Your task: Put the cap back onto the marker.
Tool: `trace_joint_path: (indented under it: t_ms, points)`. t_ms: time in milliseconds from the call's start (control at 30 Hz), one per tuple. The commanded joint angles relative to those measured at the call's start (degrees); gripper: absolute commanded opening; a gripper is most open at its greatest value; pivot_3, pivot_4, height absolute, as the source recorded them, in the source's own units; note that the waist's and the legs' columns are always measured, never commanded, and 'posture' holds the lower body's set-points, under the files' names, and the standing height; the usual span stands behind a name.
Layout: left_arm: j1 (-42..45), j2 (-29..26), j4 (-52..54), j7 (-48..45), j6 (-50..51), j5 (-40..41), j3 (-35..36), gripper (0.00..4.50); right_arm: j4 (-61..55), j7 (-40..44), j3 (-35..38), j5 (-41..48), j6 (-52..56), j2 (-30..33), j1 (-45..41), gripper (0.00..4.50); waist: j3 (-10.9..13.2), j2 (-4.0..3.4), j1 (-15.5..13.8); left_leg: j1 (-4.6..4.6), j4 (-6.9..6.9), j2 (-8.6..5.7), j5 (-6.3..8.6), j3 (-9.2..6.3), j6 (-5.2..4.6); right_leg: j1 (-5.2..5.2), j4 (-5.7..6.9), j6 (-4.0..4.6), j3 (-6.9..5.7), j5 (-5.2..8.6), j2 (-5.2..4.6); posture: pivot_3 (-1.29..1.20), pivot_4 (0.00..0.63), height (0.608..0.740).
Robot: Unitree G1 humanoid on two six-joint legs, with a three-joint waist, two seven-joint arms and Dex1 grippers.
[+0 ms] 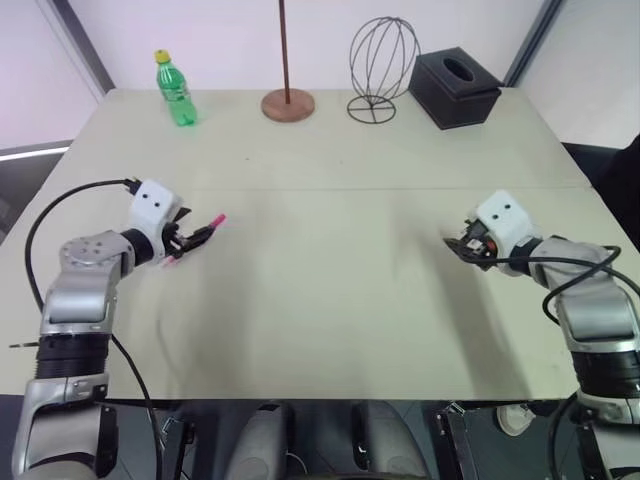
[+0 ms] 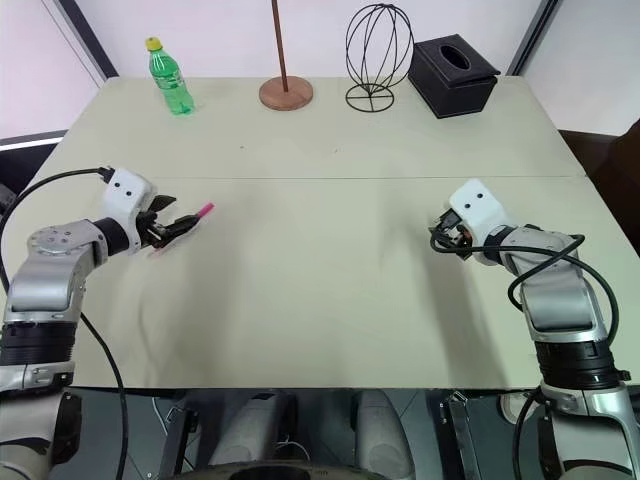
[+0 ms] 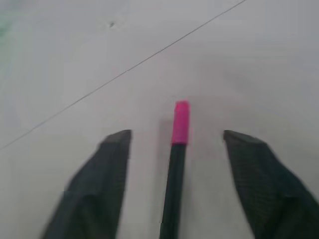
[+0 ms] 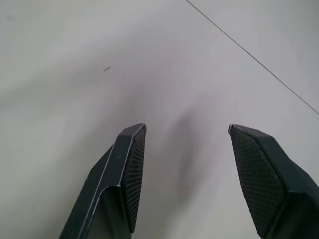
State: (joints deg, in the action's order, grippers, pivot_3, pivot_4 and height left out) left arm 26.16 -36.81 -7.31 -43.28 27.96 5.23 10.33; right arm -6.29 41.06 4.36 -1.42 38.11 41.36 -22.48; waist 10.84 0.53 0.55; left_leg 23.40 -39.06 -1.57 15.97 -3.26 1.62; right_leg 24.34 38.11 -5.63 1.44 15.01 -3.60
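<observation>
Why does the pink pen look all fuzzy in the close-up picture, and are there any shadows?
In the left wrist view the marker and its pink cap look soft-edged and blurry, as do the left gripper's fingers. In the right wrist view the right gripper's fingers look sharp, with a faint shadow on the table between them.

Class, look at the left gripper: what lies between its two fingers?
The marker with its pink cap on lies between the left gripper's spread fingers, untouched by either. Its rear end shows past the gripper.
</observation>
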Motion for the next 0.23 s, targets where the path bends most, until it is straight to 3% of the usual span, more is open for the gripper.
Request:
trace_joint_path:
  t_ms: [33, 233]
  points:
    - [0.8, 0.1, -2.5, 3.0, -2.8, 0.4, 1.3, 4.43, 1.0, -1.7, 0.1, 0.1, -2.4, 0.0, -2.0, 2.74, 0.0, 0.00, 0.1, 0.00, 0.00, 0.00, 0.00, 0.00, 0.00, -0.01, 0.00, 0.00, 0.00, 0.00, 0.00, 0.00, 0.150, 0.740]
    - [0.6, 0.4, -1.9, 3.5, -3.9, 4.3, 3.3, 4.43, 2.2, -3.9, 0.4, 0.7, -3.2, -0.4, -2.7, 2.74, 0.0, 0.00, 0.2, 0.00, 0.02, 0.02, 0.00, 0.00, 0.00, 0.00, -0.01, 0.00, 0.00, 0.00, 0.02, 0.00, 0.150, 0.740]
